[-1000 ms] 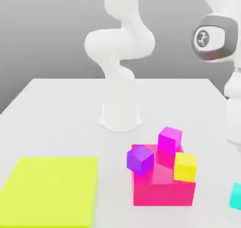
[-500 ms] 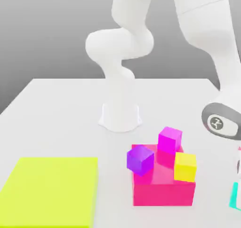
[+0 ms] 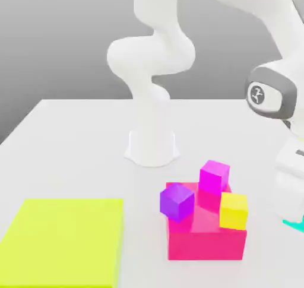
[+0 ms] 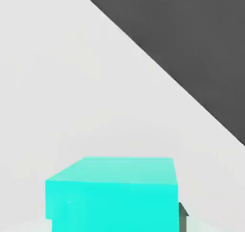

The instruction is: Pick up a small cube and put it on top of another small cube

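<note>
The small cyan cube (image 4: 112,195) sits close under the hand camera, and one dark fingertip (image 4: 182,215) touches its side. In the exterior view a thin cyan strip of that cube (image 3: 294,224) shows under the white hand at the right edge. My gripper (image 3: 292,214) is shut on it, and the cube hangs a little above the table. A purple small cube (image 3: 176,201), a magenta one (image 3: 214,176) and a yellow one (image 3: 234,210) rest on a pink block (image 3: 205,242), to the left of the gripper in the exterior view.
A flat yellow-green slab (image 3: 65,239) lies at the front on the exterior view's left. The arm's white base (image 3: 152,147) stands mid-table behind the pink block. The table's edge (image 4: 191,99) runs near the held cube.
The arm dropped onto the cyan cube half a second ago. It has since risen, and the cube now sits higher than before, in the gripper.
</note>
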`<act>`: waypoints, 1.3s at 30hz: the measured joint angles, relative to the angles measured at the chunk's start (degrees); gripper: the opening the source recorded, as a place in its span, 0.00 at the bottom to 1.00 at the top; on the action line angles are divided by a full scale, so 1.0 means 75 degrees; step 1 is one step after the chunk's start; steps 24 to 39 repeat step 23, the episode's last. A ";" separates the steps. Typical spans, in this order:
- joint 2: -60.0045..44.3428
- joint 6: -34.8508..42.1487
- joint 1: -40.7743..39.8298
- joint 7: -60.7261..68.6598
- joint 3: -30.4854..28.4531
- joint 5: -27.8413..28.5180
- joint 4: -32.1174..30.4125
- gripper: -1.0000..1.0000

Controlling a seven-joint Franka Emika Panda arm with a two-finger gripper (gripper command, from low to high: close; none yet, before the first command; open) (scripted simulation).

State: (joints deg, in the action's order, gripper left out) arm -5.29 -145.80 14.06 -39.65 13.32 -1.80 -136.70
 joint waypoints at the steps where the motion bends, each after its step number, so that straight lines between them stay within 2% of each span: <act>1: 0.0276 0.0099 -0.0152 -0.0252 -0.0062 -0.0182 -0.0119 0.00; 5: 0.1358 0.0489 -0.0613 -0.1382 -0.0282 -0.0723 -0.0681 0.00; 14: 0.3531 0.1279 -0.1831 -0.4649 -0.0516 -0.0634 -0.2580 0.00; 19: 0.2628 0.0016 -0.2081 -0.5057 -0.0366 -0.0384 -0.3089 0.00; 20: 0.2419 -0.0252 -0.2094 -0.5083 -0.0347 -0.0359 -0.3151 1.00; 39: 0.2419 -0.0252 -0.2094 -0.5082 -0.0347 -0.0359 -0.3151 1.00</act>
